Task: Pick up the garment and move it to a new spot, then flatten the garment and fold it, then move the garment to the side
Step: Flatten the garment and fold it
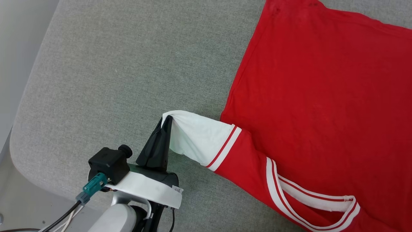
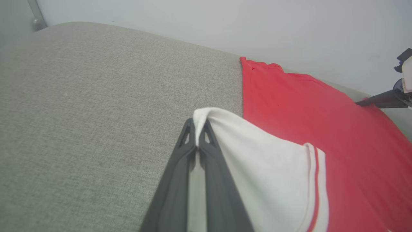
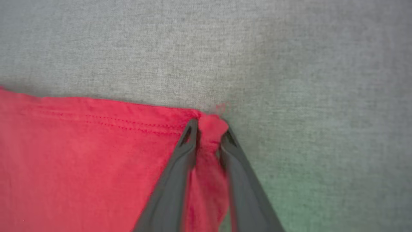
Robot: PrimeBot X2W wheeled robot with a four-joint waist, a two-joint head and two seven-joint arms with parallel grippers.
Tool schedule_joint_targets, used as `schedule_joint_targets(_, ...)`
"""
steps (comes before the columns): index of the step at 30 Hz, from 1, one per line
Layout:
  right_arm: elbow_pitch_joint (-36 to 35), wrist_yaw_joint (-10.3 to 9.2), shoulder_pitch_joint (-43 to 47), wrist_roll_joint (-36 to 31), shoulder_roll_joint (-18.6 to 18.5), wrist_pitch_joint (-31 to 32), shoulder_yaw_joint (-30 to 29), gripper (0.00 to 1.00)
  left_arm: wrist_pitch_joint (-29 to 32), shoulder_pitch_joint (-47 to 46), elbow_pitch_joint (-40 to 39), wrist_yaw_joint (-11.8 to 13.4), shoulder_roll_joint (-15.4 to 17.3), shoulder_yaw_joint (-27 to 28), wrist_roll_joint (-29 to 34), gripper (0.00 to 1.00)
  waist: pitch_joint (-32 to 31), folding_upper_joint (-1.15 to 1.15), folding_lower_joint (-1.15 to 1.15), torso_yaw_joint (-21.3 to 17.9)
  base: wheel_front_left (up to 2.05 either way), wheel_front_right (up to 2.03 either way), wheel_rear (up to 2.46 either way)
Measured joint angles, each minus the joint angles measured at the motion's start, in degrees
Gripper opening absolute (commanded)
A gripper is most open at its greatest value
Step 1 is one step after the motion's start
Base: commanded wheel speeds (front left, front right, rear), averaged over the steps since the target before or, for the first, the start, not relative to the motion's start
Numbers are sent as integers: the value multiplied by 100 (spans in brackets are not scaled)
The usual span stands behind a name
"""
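Note:
The garment (image 1: 315,96), a red T-shirt with white sleeves, lies spread on the grey surface with its plain red side up; no letters show. Its striped collar (image 1: 322,199) is at the lower right in the head view. My left gripper (image 1: 165,120) is shut on the tip of a white sleeve (image 1: 199,138) and holds it lifted and stretched out to the left. In the left wrist view the left gripper (image 2: 197,127) pinches that sleeve (image 2: 257,161). My right gripper (image 3: 209,129) is closing on a bunched corner of the red hem (image 3: 210,124).
The grey fabric surface (image 1: 128,80) stretches wide to the left of the shirt, with a rounded corner at the lower left (image 1: 19,145). A pale wall (image 2: 225,22) stands behind its far edge. Cables (image 1: 64,216) hang from my left wrist.

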Motion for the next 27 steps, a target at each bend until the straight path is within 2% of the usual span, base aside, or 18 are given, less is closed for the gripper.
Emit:
schedule_joint_targets(6, -324, 0, 124, -103, 76, -37, 115, 0, 2, 18, 176, 4, 12, 9, -37, 0, -202, 0, 1, -78, 0, 0, 0)
schedule_joint_targets(13, -1469, 1, 704, 365, -294, 134, 764, 0, 143, 314, 497, 96, 229, 107, -158, 0, -694, 0, 0, -375, 0, 0, 0)
schedule_joint_targets(19, -2802, 1, 2014, 968, -773, 465, 1088, 0, 290, 615, 643, 315, 474, 328, -308, 0, -1119, 0, 0, -904, 0, 0, 0)
schedule_joint_targets(24, -3769, 0, 3613, 1325, -750, 684, 859, 0, 359, 893, 722, 493, 661, 546, -456, 0, -1465, 0, 0, -1390, 0, 0, 0)
schedule_joint_targets(27, -4202, 0, 4602, 1432, -517, 734, 635, 0, 370, 1055, 765, 558, 758, 688, -557, 0, -1639, 0, -1, -1693, 0, 0, 0)
